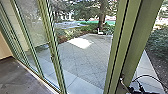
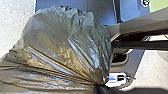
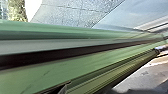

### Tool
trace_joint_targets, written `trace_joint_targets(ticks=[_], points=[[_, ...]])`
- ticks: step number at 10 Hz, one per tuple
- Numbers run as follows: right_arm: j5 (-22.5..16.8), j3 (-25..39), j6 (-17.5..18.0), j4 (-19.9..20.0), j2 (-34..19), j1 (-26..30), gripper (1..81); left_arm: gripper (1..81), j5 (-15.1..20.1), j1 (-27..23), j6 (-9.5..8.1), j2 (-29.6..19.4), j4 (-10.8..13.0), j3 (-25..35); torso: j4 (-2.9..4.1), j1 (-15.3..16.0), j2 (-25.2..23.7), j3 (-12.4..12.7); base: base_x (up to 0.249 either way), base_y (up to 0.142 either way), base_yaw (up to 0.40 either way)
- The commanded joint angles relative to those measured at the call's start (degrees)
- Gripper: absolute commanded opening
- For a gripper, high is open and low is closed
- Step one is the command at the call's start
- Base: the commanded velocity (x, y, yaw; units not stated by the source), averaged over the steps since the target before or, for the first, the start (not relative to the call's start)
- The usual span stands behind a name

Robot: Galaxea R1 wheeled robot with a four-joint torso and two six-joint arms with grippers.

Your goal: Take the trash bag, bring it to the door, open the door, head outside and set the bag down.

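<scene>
Head view: green-framed glass panels (image 1: 37, 45) are running along from 10 to 7 o'clock, with the dark indoor floor (image 1: 22, 77) lying at 8 o'clock. A thick green frame (image 1: 121, 47) is standing between 1 and 5 o'clock. Between them, grey paving (image 1: 85, 58) is stretching outside, a bright sunlit patch (image 1: 80, 43) is shining on it toward 12 o'clock, and a tree trunk (image 1: 102, 16) is rising at 1 o'clock. Black parts of the right arm (image 1: 142, 90), with a looping cable, are sitting at 5 o'clock. Left wrist view: the trash bag (image 2: 62, 47) is bulging, its folds drawing together where the left claw (image 2: 100, 86) is closing tightly round its neck. I am not managing to tell how far the right claw is opening or whether it is gripping anything.
</scene>
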Motion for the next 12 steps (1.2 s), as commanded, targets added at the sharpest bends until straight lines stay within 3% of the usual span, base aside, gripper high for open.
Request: trace_joint_targets(ticks=[1, 7, 12], points=[[-8.16, -3.84, 3.61, 2.41, 2.53, 9.81, 81.1, 1.0, 3.46, -1.04, -0.28, -0.1, -0.24, 0.37, 0.0, 0.0, 0.0, 0.0, 0.0, 0.0, 0.0], [-7.98, 1.34, 3.09, 2.14, -5.64, 17.01, 81.1, 1.0, 3.46, -0.95, -0.28, 0.08, -0.41, 0.37, 0.07, 0.24, 0.22, -0.22, 0.0, 0.0, 0.0], [-9.74, 0.12, 3.09, -2.87, -6.35, 23.61, 81.1, 1.0, 3.46, -0.87, -0.37, 0.07, -0.41, 0.37, 0.09, 0.37, 0.35, -0.35, 0.0, 0.0, 0.0]])
